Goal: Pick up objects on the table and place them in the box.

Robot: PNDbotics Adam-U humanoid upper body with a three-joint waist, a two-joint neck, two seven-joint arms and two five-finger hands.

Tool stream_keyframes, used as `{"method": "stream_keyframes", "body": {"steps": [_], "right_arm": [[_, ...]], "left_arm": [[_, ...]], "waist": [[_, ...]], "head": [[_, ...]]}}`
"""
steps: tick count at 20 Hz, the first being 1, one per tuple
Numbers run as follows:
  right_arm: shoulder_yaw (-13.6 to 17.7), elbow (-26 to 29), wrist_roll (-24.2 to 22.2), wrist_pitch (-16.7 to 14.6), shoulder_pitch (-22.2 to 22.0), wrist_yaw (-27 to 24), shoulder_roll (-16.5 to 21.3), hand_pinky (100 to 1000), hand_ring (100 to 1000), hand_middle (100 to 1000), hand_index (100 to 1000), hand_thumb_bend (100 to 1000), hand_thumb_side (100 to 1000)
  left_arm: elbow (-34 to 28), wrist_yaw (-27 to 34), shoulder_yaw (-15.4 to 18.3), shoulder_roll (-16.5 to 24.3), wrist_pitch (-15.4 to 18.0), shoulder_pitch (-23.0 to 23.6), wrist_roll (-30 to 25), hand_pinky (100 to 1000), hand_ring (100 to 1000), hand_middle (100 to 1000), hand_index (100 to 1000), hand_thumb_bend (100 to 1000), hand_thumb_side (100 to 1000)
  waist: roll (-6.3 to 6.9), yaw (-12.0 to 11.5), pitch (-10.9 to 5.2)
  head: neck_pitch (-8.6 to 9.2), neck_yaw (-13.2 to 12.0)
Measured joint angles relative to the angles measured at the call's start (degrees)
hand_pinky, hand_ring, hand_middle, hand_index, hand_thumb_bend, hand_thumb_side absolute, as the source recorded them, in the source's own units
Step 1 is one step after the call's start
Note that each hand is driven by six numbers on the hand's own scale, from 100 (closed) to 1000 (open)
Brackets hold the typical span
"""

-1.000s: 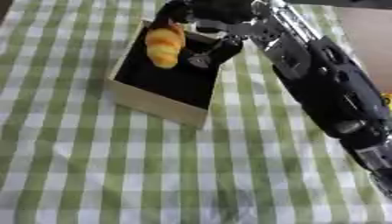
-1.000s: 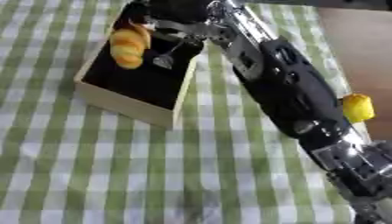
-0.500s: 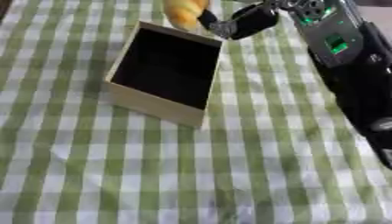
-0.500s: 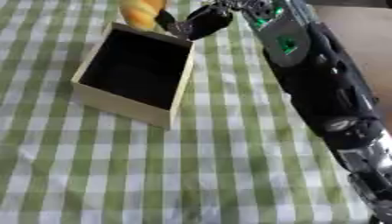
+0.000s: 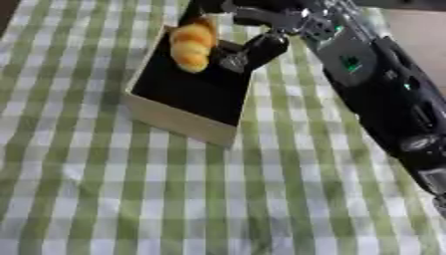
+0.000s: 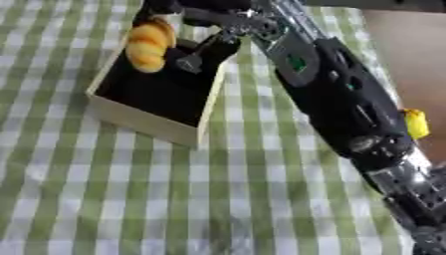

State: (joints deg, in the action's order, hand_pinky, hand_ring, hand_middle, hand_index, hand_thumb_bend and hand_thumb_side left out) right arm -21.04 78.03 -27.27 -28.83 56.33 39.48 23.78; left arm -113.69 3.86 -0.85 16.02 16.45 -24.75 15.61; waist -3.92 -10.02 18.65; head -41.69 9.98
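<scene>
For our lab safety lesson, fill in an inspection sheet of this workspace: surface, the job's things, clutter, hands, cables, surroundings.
Surface: table under a green and white checked cloth, lying flat.
Job's things: open box, dark inside, light walls; a yellow-orange bread-like item held above its far end.
Clutter: small yellow object at the table's right edge, beside the arm.
Hands: right hand curled on the bread-like item; left hand not in view.
Cables: nothing seen.
Surroundings: brown floor to the right.

A golden, ridged croissant (image 5: pixel 193 44) hung end-down over the far part of the box (image 5: pixel 178 121). The box, pale-walled and dark inside, sat open and askew on the green-checked worktop (image 5: pixel 113 189).
</scene>
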Motion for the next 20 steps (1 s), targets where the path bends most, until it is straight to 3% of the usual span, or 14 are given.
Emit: {"method": "stream_keyframes", "body": {"steps": [2,5,10,11,13,15,20], "right_arm": [[-0.2,-1.9,0.6,-0.8,0.0,2.8,-0.7,892,943,874,959,117,317],[-0.2,-3.3,1.6,-1.9,0.0,5.6,-1.4,894,951,876,958,164,326],[0.5,-3.4,3.8,-2.6,0.1,6.5,-1.4,888,936,857,955,100,225],[0.8,-3.2,4.3,-2.3,0.1,6.2,-1.4,885,929,850,949,100,156],[1.7,-2.4,5.3,-1.4,0.1,4.7,-1.4,882,918,840,940,100,100],[3.1,-0.5,6.1,0.3,0.1,2.3,-0.9,882,913,833,934,100,100],[7.5,5.6,6.2,5.1,-2.1,-5.0,6.6,879,916,835,933,100,100]], "left_arm": [[0.0,0.0,0.0,0.0,-0.2,0.0,-0.2,663,790,753,828,276,610],[0.0,0.1,0.0,-0.3,-0.5,0.0,-0.5,663,790,753,828,276,611],[0.0,0.2,0.0,-0.4,-0.9,0.0,-0.9,662,791,754,828,272,615],[0.0,0.2,0.0,-0.4,-0.9,0.1,-0.9,662,791,754,828,271,616],[0.0,0.2,0.0,-0.4,-0.9,0.1,-0.9,661,791,754,828,269,618],[0.0,0.2,0.0,-0.4,-1.0,0.3,-1.0,661,791,755,828,269,619],[0.0,-0.1,0.0,-0.4,-1.3,1.1,-0.7,661,792,755,828,267,620]], "waist": [[-0.06,-0.2,0.02],[-0.06,-0.1,0.07],[-0.01,0.1,0.1],[0.03,0.2,0.1],[0.16,0.3,0.11],[0.21,0.7,0.11],[0.05,1.8,0.1]], "head": [[0.01,0.0],[0.01,0.2],[0.01,0.2],[0.01,0.2],[0.01,0.1],[-0.01,-0.1],[-0.13,-1.3]]}}
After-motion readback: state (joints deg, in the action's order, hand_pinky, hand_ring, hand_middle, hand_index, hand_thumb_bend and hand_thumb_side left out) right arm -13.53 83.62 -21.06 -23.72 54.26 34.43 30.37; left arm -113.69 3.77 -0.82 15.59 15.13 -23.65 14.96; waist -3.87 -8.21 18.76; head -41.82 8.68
